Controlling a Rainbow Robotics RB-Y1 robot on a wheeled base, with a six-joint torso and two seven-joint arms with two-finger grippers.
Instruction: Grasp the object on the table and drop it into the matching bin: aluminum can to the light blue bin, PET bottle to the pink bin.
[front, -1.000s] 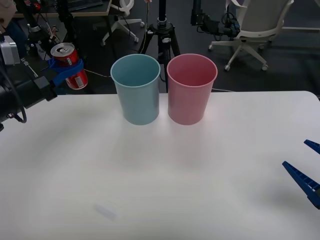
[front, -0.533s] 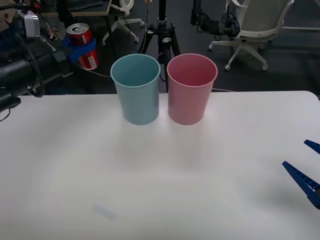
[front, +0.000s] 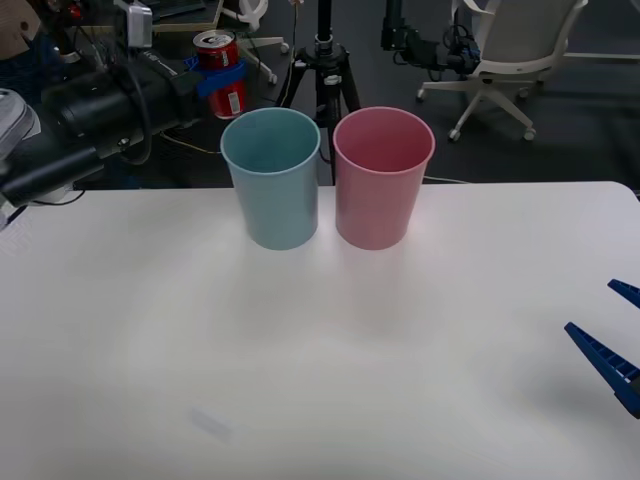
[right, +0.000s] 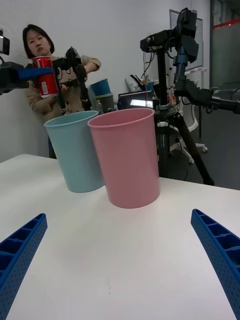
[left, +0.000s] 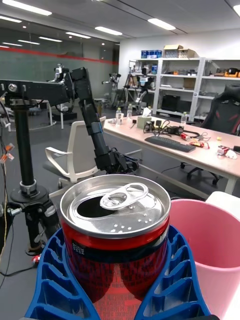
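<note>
**Can held aloft behind the light blue bin**

Count: one aluminum can (front: 221, 72), one light blue bin (front: 272, 178), one pink bin (front: 383, 177), two grippers.

The bins stand upright on the table (front: 320, 350), side by side and just about touching, light blue on the robot's left.

The front view shows the left gripper (front: 220, 80) raised past the table's far edge, up and to the left of the light blue bin's rim, not over its mouth. The left wrist view adds detail: the can sits upright between the blue ribbed fingers (left: 55, 280), clamped on both sides, its pull-tab opening already punched, with the pink bin's rim beside it.

The right wrist view shows both bins from table level and the can held high beyond them.

The right gripper (front: 612, 345) rests low at the table's right edge, its fingers spread wide and holding nothing.
</note>
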